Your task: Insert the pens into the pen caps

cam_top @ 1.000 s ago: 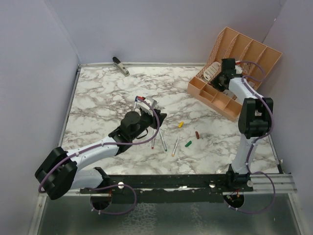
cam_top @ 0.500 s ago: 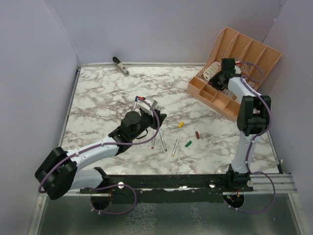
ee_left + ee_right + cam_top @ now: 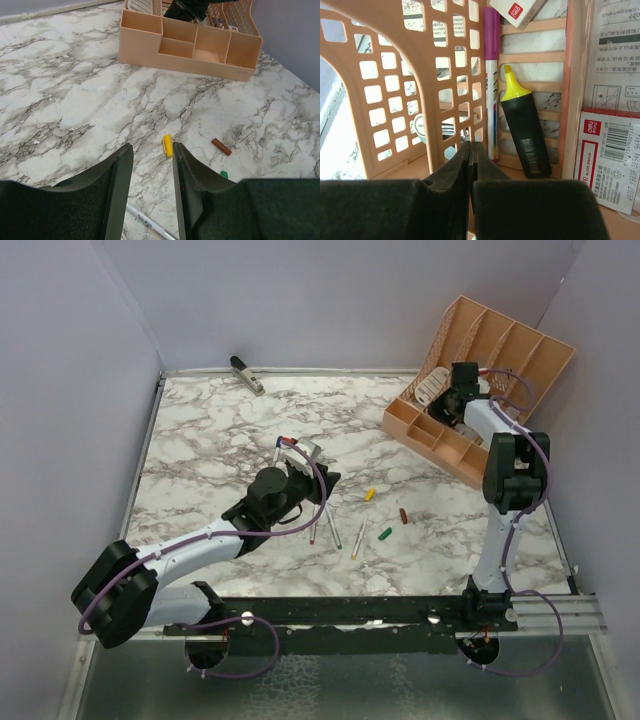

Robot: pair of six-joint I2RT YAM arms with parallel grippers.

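While your right gripper (image 3: 471,146) sits pinched shut on nothing inside the orange organizer (image 3: 385,75), the pens (image 3: 334,532) lie loose on the table (image 3: 200,440).
Your left gripper (image 3: 151,150) hovers half-spread and empty near them, facing the organizer, likely staged for pairing.

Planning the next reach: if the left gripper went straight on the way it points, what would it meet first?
Most likely the organizer or the right gripper in it, ahead of the left gripper, in line with its open jaws; depth is unclear.
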